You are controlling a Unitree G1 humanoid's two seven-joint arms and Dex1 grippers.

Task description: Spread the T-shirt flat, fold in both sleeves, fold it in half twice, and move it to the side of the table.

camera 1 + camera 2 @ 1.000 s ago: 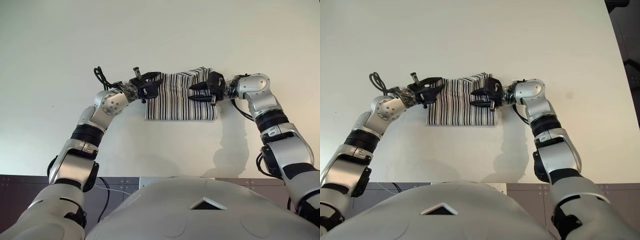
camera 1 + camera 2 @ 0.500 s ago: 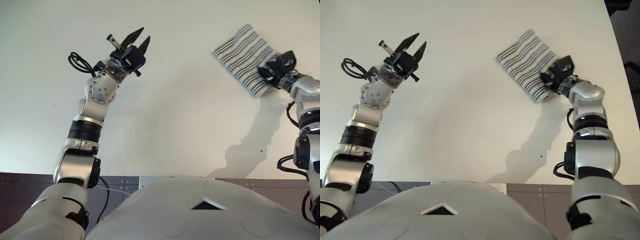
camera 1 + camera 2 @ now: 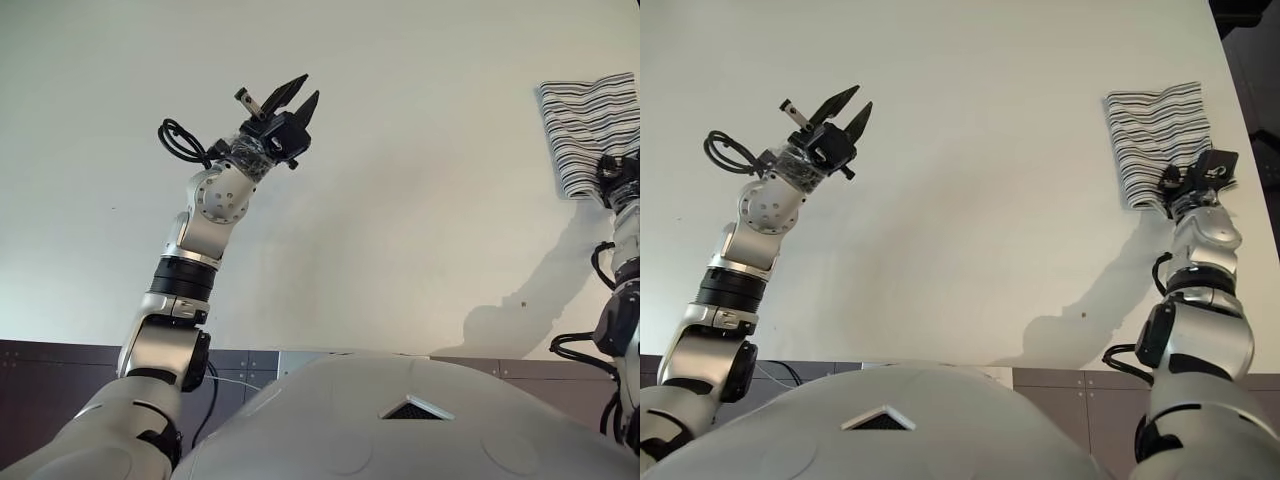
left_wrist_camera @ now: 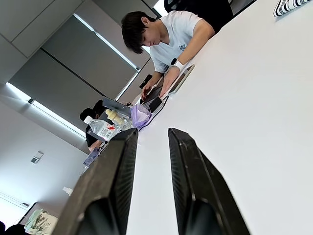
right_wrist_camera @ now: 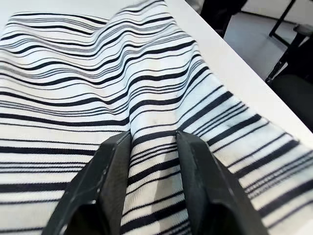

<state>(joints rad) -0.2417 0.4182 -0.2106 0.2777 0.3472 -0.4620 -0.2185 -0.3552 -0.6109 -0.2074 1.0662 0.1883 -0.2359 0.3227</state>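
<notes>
The task looks almost finished. The shirt [image 3: 1155, 135] lies on the counter [image 3: 990, 230] as a small striped packet, so the spreading, the sleeve folds and both halvings appear done. It sits out at about two o'clock, close against the counter's right-hand edge, which fits the last step of moving it to the side. Its surface ripples a little instead of lying dead flat.

The right claw [image 5: 154, 139] rests on the packet's near edge, at its six o'clock. I cannot tell whether it is gripping the cloth or has let go. The left claw [image 3: 308, 90] is held up over the counter at about ten o'clock, partly open with nothing in it, well apart from the shirt.

What seems left is for the right arm to come clear of the shirt.
</notes>
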